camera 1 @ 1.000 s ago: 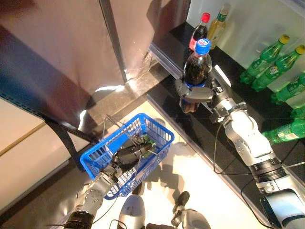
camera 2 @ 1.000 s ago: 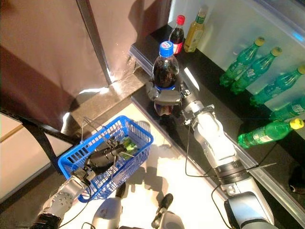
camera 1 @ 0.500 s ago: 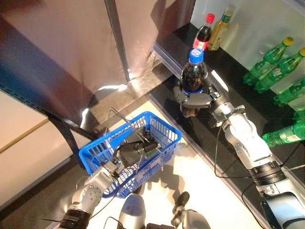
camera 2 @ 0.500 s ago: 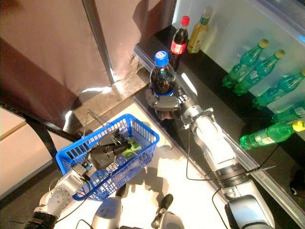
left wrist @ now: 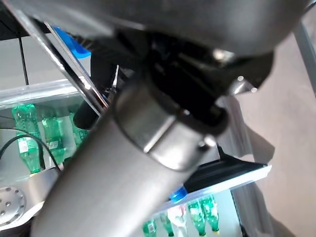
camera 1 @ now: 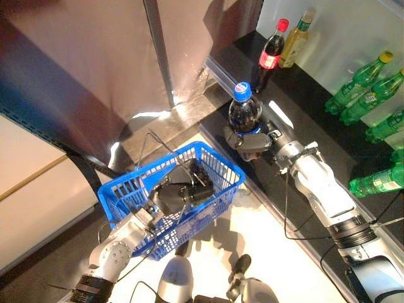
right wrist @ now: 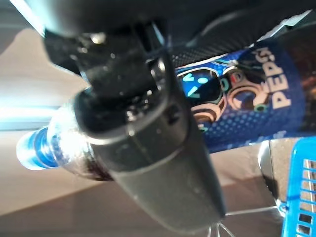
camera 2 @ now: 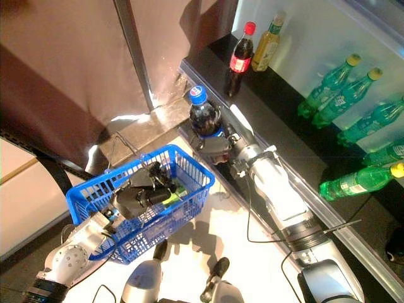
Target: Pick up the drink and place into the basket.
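Observation:
A cola bottle with a blue cap and blue label stands upright in my right hand, whose fingers are curled round its lower body. It hangs in front of the black shelf ledge, just right of and above the blue plastic basket. The right wrist view shows the bottle's label past my dark fingers. My left hand sits over the basket, curled round its wire handle. Something green lies in the basket under that hand.
On the black shelf stand a red-capped cola bottle and a yellowish bottle. Several green bottles lie farther right, one near my right forearm. A metal post rises behind the basket.
My right hand has carried the cola bottle down and left, nearer the basket's right corner. The basket in my left hand has shifted slightly up and right.

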Robot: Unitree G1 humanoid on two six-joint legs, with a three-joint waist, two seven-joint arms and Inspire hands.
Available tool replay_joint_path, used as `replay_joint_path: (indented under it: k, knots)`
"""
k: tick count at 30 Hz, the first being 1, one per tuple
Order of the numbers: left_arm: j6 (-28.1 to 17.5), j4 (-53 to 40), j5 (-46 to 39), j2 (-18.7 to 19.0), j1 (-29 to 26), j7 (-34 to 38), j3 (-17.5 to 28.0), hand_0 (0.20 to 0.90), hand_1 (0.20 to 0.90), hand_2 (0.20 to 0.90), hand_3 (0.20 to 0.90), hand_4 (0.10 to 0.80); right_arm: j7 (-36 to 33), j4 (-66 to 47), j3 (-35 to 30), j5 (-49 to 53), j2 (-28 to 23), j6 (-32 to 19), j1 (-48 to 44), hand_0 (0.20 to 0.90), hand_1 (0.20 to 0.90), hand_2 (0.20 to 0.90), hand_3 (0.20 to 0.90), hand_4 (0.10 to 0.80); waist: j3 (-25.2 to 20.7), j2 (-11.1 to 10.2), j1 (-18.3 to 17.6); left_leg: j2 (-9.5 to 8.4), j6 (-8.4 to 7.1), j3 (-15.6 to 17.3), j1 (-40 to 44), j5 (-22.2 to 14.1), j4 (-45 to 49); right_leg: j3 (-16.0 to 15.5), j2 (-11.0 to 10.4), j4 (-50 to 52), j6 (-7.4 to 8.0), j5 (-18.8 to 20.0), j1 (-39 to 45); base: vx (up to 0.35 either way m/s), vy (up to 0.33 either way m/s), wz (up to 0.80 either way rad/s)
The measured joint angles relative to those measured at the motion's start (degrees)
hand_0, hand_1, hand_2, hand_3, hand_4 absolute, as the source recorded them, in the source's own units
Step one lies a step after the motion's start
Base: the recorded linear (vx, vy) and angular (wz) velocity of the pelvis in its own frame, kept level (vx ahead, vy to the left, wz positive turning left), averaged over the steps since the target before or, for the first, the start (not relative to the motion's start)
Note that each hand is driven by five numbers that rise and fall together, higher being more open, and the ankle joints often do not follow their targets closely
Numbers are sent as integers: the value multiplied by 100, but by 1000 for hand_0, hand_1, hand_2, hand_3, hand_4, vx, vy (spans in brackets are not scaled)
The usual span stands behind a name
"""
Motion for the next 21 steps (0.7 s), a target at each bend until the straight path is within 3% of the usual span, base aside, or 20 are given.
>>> replay_joint_path:
  k: [21]
  knots:
    - [203, -612, 22, 221, -367, -366, -500, 300, 300, 300, 200, 100, 206, -11, 439, -227, -1, 241, 0, 300, 300, 300, 200, 100, -1, -2, 125, -32, -4, -32, -10, 8, 0, -26, 7, 0, 8, -6, 5, 0, 0, 0]
